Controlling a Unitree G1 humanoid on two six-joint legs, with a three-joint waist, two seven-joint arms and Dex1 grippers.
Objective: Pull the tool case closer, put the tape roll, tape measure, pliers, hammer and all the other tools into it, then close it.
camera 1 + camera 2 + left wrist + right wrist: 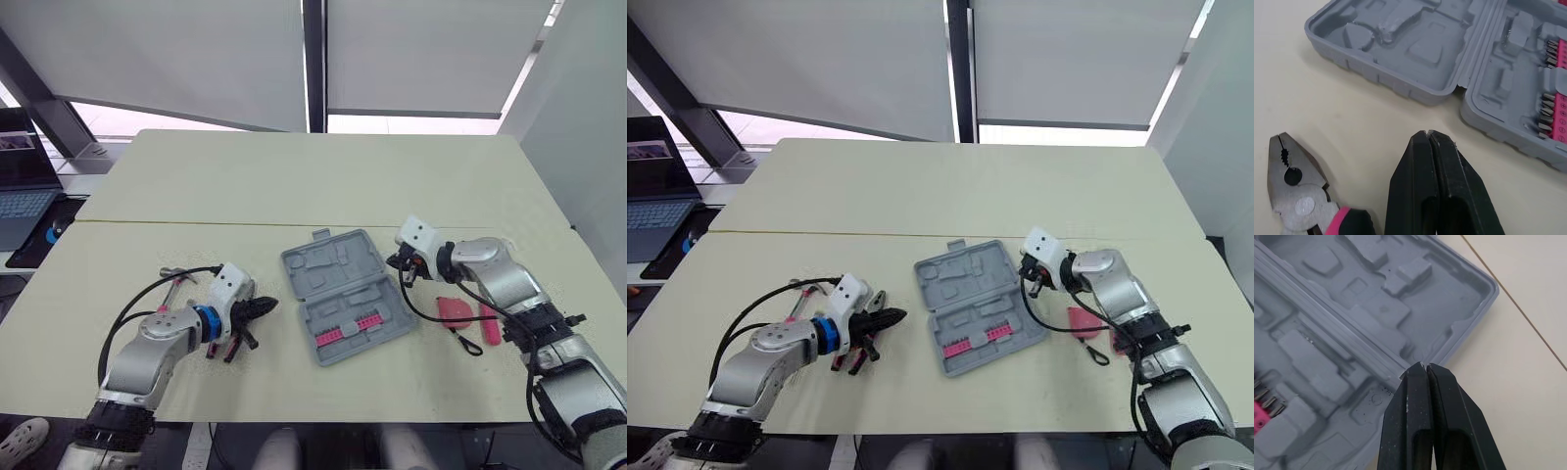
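The left gripper (1428,133) is closed with its two black fingers pressed flat together and nothing between them. It hangs low over the table (294,176), pointing toward the tool case (328,269) but just short of it. The pliers (1290,191) lie on the table just beside these fingers, jaws slightly parted, pink and black handles toward the wrist, not touched by the gripper.

The right gripper (1424,364) is closed too and holds nothing. Its tips sit right at the case's rim, near the corner by the hinge on the robot's right; whether they touch the plastic I cannot tell.

The grey case lies open and flat between the two arms, turned at an angle. The far half shows only bare moulded recesses. The near half carries a pink strip of bits (350,328).

To the right of the case, near the right forearm, a pink tape measure (454,311) with a black loop rests on the table, and a narrow pink tool (490,323) lies just beside it. Behind the left arm, a metal tool (174,277) with some pink on it is partly hidden.

The table is cream, with a seam (196,223) running across it beyond the case. A laptop (24,196) stands off to the left. Pale blinds (176,49) cover the windows behind.
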